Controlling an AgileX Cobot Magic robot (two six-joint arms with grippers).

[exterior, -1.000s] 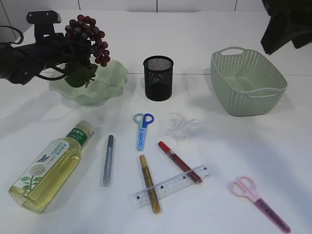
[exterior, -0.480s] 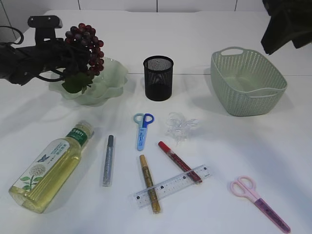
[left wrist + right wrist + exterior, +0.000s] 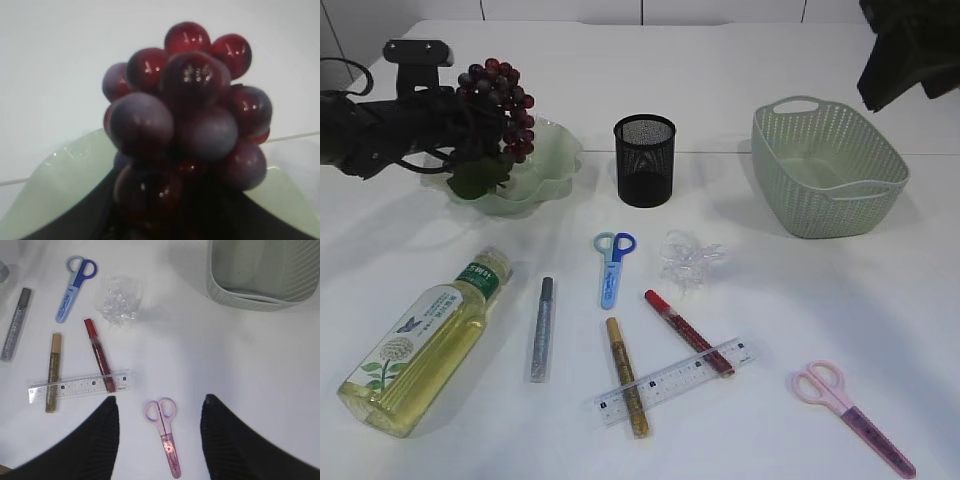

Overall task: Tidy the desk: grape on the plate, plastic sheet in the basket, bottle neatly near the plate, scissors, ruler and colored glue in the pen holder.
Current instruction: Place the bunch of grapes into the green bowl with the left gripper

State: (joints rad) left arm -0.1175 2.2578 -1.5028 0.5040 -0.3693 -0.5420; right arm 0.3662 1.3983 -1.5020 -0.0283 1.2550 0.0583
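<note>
While our left gripper (image 3: 470, 120) holds the grapes (image 3: 500, 95) over the plate (image 3: 545, 165), its jaws closed on the bunch's stem end, the left wrist view fills with dark red berries and the plate's pale green rim below them. We cannot tell whether the bunch touches the plate. Our right gripper (image 3: 160, 412) hangs high above the table with its jaws apart and nothing between them; the pink scissors (image 3: 165, 432) lie directly under the gap.

The pen holder (image 3: 645, 160) stands between the plate and the basket (image 3: 830, 175). In front of it lie the blue scissors (image 3: 612, 265) and, just beside them, the crumpled plastic sheet (image 3: 690, 258). The bottle (image 3: 425, 345) lies on its side at the front left. Near it rests the silver glue (image 3: 541, 328). The ruler (image 3: 672, 380) lies across the gold glue (image 3: 626, 375) and the red glue (image 3: 686, 330).
</note>
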